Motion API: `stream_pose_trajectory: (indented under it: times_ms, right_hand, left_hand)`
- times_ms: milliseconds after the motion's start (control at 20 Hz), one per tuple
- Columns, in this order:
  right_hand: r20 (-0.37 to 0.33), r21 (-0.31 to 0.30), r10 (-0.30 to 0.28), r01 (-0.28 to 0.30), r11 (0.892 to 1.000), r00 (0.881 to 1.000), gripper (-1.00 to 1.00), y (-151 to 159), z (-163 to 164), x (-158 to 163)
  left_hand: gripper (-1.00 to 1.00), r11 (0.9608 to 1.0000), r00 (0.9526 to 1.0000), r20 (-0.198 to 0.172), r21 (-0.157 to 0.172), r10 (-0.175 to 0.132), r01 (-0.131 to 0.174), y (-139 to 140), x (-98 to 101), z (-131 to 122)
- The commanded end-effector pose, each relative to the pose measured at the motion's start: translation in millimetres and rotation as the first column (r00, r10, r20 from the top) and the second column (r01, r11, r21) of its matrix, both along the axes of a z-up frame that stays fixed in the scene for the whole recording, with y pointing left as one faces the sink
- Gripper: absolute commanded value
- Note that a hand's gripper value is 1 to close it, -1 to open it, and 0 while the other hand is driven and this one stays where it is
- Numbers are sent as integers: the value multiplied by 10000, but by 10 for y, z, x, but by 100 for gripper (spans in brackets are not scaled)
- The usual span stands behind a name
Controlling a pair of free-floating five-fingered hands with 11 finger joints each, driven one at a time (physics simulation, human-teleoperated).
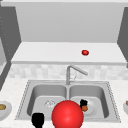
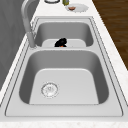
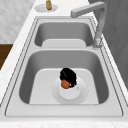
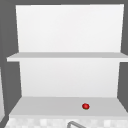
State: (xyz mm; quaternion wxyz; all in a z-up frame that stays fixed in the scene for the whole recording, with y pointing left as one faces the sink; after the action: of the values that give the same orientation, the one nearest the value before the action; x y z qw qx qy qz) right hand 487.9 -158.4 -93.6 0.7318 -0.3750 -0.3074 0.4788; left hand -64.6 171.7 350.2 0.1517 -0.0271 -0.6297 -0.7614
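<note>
One orange ball (image 3: 65, 84) under my right hand (image 3: 68, 75), fingers not gripping it.
It's resting on the white plate (image 3: 81, 93) in the right basin (image 3: 100, 75), not held; left hand (image 1: 38, 119) idles near the front rim, fingers unclear.

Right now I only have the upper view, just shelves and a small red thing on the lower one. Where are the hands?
Observer: The right hand is down in the right basin, directly over an orange round thing.
Operator: Is that thing on the basin floor?
Observer: No, it sits on a white plate lying in that basin.
Operator: And the other hand?
Observer: The left hand hangs at the front rim of the left basin, beside a large red ball.
</note>
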Motion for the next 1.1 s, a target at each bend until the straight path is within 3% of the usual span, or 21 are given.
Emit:
stream_pose_trajectory:
  times_ms: [0,300,750,800,1050]
  right_hand:
    - [521,-4,173,-173,9999,9985,100,-26,-119,33]
    - [1112,199,-270,249,9995,9934,100,-135,-127,145]
    - [906,236,-337,317,9992,9953,100,-138,-117,308]
    - [857,242,-263,244,9994,9960,-100,-138,-109,339]
    - [396,206,-33,24,9998,9992,-100,-236,-14,365]
  left_hand:
    - [0,10000,10000,0,0,0,0,0,0,0]
    - [0,10000,10000,0,0,0,0,0,0,0]
    - [0,10000,10000,0,0,0,0,0,0,0]
    - [0,10000,10000,0,0,0,0,0,0,0]
    - [0,10000,10000,0,0,0,0,0,0,0]
